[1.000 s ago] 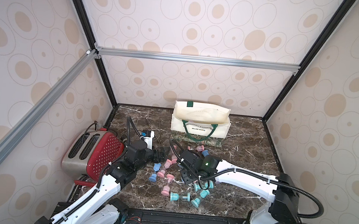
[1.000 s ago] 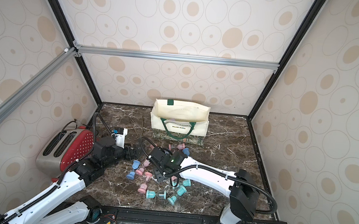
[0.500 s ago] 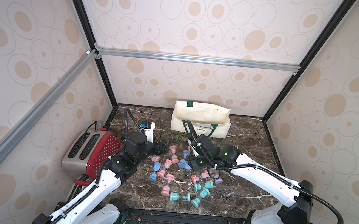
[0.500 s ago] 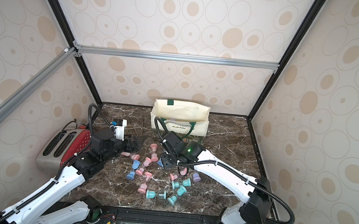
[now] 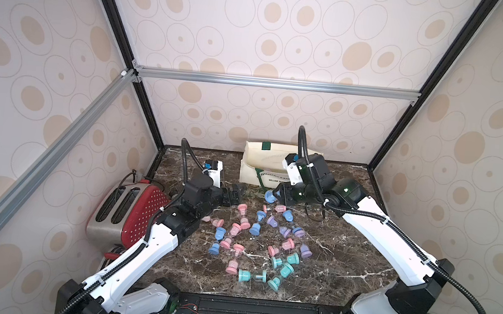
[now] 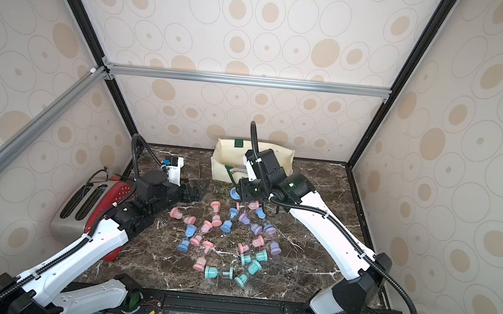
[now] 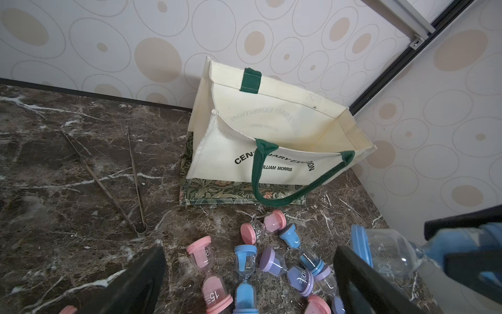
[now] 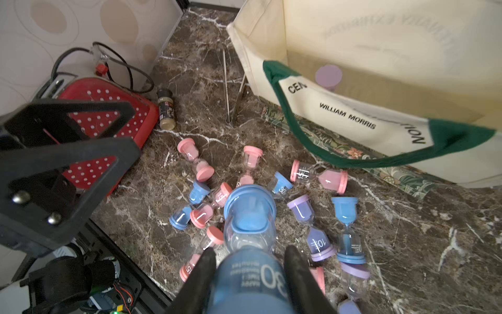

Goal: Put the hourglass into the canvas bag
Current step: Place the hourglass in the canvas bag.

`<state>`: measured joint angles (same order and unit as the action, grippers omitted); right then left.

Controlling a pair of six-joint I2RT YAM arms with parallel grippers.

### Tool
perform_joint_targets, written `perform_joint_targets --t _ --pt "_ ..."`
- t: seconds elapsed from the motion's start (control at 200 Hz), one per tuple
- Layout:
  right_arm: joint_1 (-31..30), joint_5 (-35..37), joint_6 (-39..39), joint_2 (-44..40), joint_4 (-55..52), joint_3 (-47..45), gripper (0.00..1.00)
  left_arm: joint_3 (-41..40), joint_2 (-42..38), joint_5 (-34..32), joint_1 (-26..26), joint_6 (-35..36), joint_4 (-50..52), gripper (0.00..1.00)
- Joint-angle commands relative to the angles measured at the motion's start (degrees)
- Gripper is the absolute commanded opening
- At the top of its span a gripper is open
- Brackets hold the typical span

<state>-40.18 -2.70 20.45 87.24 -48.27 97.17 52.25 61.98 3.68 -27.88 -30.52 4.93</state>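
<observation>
A blue hourglass [image 8: 250,217] marked 30 is clamped between the fingers of my right gripper [image 8: 250,251], which is shut on its upper bulb. In both top views it [image 5: 270,196] [image 6: 234,193] hangs well above the table, in front of the canvas bag [image 5: 262,165] [image 6: 228,155]. The cream bag [image 7: 271,127] stands open against the back wall, its green handle drooping forward. A purple hourglass [image 8: 328,76] lies inside it. My left gripper [image 7: 248,252] [image 5: 237,194] is open and empty, left of the held hourglass [image 7: 380,252].
Several pink, blue, purple and teal hourglasses [image 5: 254,243] lie scattered mid-table. A red toaster [image 5: 131,212] sits at the left with a spice jar [image 8: 166,108] beside it. Metal tongs [image 7: 108,185] lie left of the bag.
My right gripper has risen out of the pile with the blue hourglass and moved back toward the bag. The left gripper has also moved farther back.
</observation>
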Motion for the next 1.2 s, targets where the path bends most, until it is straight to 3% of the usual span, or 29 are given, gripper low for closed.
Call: perform_joint_targets --t 0.0,0.375,0.86,1.191 --pt "2.6 -2.3 -1.0 2.2 1.6 3.5 0.1 4.5 2.4 -1.2 -0.3 1.3 -2.0 0.98" --pt "10.8 -5.2 -1.2 14.4 3.4 15.6 0.07 8.9 11.2 -1.4 -0.3 -1.0 -6.0 0.98" --pt "14.0 -4.5 -2.7 33.9 1.3 31.1 0.04 15.3 24.0 -2.6 -0.2 -3.7 -9.8 0.97" --pt "14.1 -4.9 -4.8 41.6 1.3 36.3 0.04 14.1 28.3 -5.4 -0.2 -5.4 -12.8 0.97"
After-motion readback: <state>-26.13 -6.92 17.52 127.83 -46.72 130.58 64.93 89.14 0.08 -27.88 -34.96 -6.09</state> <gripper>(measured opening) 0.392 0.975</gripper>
